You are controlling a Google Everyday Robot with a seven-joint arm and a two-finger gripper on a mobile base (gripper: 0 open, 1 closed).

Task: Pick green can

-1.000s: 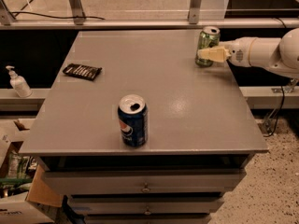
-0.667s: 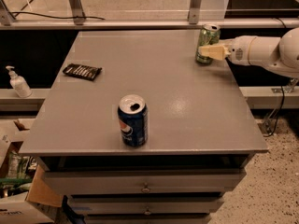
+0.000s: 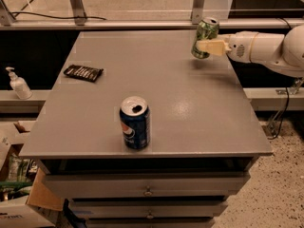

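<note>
The green can, with pale mottling and a silver top, is at the far right of the grey table. My gripper reaches in from the right on a white arm and is shut on the can's lower half. The can is tilted, its top leaning right, and it hangs a little above the tabletop with its shadow underneath. The blue Pepsi can stands upright and open near the table's front edge, far from the gripper.
A dark snack packet lies flat at the table's left side. A white pump bottle stands on a ledge to the left. Metal frame posts rise behind the table. Drawers are below the front edge.
The green can has risen off the table and tilted in the gripper's hold, shifting slightly left. The Pepsi can and the packet have not moved.
</note>
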